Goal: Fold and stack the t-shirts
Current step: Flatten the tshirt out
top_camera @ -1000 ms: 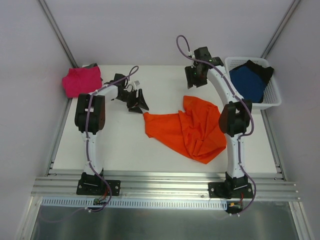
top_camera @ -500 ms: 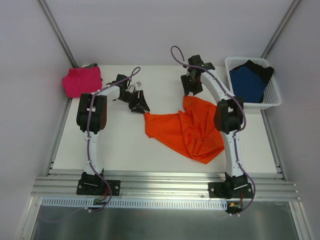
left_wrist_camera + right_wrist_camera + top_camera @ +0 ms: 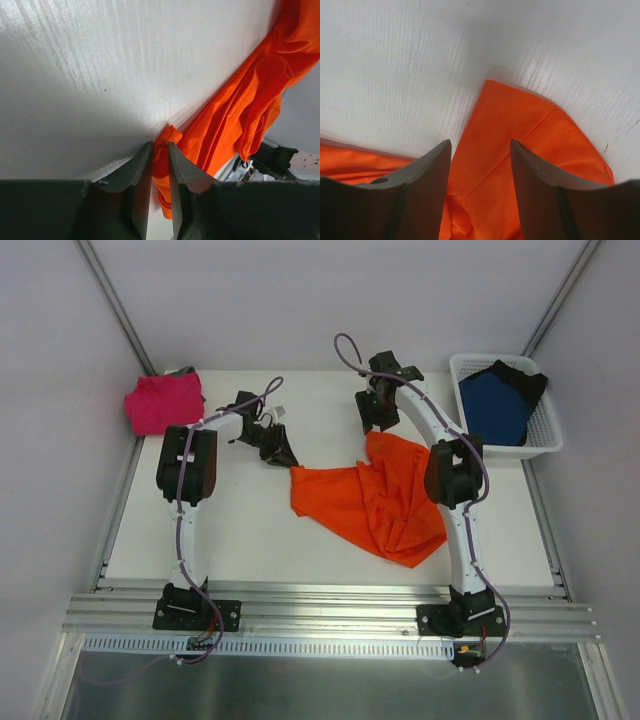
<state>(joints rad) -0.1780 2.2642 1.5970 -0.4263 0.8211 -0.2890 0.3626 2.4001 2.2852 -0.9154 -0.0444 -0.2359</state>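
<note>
The bright orange t-shirt [image 3: 375,502] lies crumpled on the middle of the white table. My left gripper [image 3: 284,456] is shut on its left corner; in the left wrist view the cloth [image 3: 235,120] is bunched between the fingers [image 3: 139,170]. My right gripper [image 3: 373,424] is open just above the shirt's far corner [image 3: 520,135], which lies between its fingers [image 3: 427,170]. The magenta-pink t-shirt [image 3: 163,402] lies folded at the far left. The dark blue t-shirt [image 3: 494,405] lies in the basket, and a black t-shirt [image 3: 524,375] shows under it.
A white mesh basket [image 3: 545,440] stands at the far right of the table. Grey walls and metal rails close the table in at the left, right and back. A metal rail [image 3: 330,605] runs along the near edge by the arm bases.
My right gripper has moved left and toward the orange shirt's far corner. My left gripper has shifted slightly right, closing on the left corner.
</note>
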